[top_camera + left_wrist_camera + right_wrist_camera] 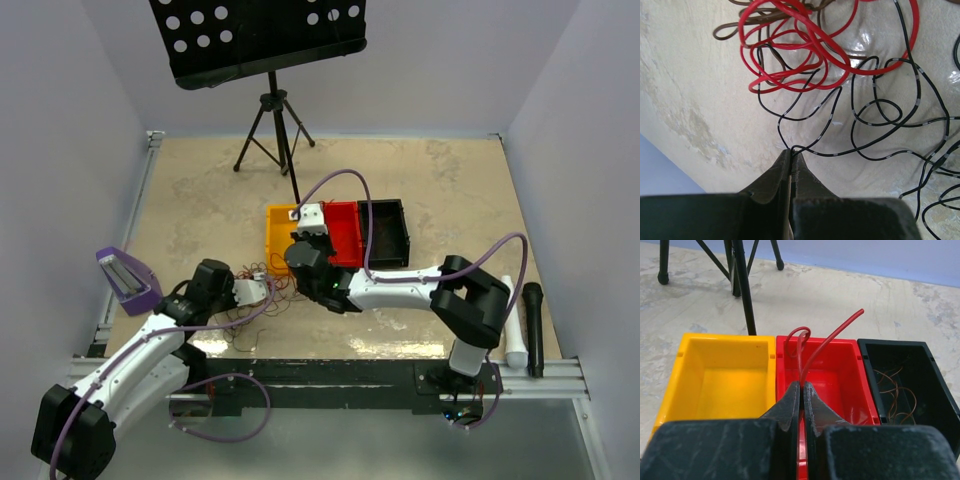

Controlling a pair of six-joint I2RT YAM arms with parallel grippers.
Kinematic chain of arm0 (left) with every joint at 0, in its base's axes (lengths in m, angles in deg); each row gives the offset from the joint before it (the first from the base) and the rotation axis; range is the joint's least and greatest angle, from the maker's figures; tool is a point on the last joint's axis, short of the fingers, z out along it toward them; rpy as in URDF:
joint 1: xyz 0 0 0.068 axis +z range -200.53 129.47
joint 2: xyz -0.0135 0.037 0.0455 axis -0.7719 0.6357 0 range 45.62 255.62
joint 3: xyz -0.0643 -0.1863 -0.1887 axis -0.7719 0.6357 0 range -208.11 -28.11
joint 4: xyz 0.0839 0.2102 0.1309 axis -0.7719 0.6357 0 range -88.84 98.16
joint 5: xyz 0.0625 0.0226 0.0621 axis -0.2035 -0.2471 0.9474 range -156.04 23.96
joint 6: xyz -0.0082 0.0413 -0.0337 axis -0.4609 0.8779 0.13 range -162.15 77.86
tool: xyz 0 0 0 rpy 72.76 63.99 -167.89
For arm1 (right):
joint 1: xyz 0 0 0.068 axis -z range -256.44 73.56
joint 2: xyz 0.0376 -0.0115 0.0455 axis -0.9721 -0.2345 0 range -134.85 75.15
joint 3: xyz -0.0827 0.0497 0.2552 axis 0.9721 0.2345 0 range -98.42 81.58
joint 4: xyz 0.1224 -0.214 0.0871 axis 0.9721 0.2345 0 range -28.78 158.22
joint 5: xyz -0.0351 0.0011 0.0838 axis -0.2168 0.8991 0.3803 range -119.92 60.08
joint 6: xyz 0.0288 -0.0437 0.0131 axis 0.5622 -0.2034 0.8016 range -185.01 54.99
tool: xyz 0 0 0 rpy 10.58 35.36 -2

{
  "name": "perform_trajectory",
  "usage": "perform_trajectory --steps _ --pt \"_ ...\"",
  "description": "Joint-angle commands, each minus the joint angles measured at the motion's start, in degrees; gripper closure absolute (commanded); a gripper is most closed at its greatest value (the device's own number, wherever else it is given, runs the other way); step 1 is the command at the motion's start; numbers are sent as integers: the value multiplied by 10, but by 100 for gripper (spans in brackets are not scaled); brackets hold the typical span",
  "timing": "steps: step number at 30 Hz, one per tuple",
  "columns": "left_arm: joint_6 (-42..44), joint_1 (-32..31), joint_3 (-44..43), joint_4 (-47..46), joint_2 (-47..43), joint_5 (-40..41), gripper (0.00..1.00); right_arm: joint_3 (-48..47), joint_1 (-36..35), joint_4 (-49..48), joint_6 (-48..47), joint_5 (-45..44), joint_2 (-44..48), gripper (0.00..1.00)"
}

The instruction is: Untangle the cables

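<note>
The tangle of thin, curly red, black and brown cables [805,50] lies loose on the mottled beige surface [700,100], at 7 o'clock from the bins in the top view. Red loops bunch at 12 o'clock of the left end effector [791,151], which is pressed closed on one black, grey-banded strand [830,154], probably to draw it out of the knot. The right end effector [801,386] is likewise clamped on a single stiff red strand [832,335], held over the red plastic bin [825,340], apparently to sort by colour. At 3 o'clock of it the black bin [895,343] holds brown wires [895,390], and at 9 o'clock sits a yellow bin [720,375]
</note>
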Motion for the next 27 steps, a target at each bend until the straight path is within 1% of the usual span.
perform_trajectory --steps 1,4,5,7,9,14,21,27 --pt "-6 3 13 -16 -7 6 100 -24 5 45 75 -4 37 100" --pt "-6 3 16 -18 -9 7 100 -44 27 144 159 7 27 100" --pt "-5 3 16 -18 -10 7 100 -56 44 194 202 31 21 100" --pt "-3 3 14 -19 -10 8 100 -76 82 246 260 81 19 100" --pt "0 3 14 -20 -10 10 100 -76 108 246 259 125 18 100" --pt "6 3 13 -23 -9 16 100 -108 140 271 237 175 -20 100" --pt "9 3 14 -28 -5 18 100 -105 157 266 242 184 -52 100" --pt "7 3 22 -32 -4 17 100 -113 176 267 252 169 -78 100"
